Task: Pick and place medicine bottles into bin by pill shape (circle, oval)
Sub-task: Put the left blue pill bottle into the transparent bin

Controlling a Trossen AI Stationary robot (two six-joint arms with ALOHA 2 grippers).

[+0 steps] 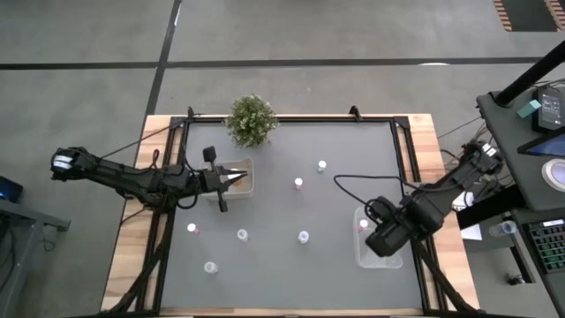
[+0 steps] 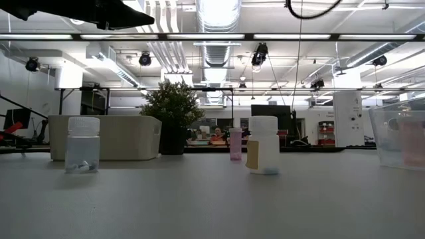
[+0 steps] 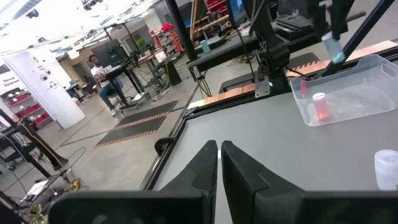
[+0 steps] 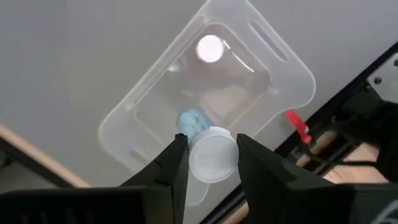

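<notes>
Right wrist view: right gripper point(image 4: 210, 163) clamps a light, stiff, slippery bottle point(image 4: 211, 160) by its cap over the clear bin point(image 4: 292, 68) at the table's right edge; left gripper point(image 3: 219, 163) is pinched empty.

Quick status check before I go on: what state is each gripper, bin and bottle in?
right gripper: shut on a bottle with blue pills, over the clear bin.
clear bin: holds one white-capped bottle.
left gripper: shut, empty, over the beige bin.
loose bottles: upright on table.

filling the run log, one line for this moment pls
right end effector: holds bottle over clear bin | left end effector: shut, empty
</notes>
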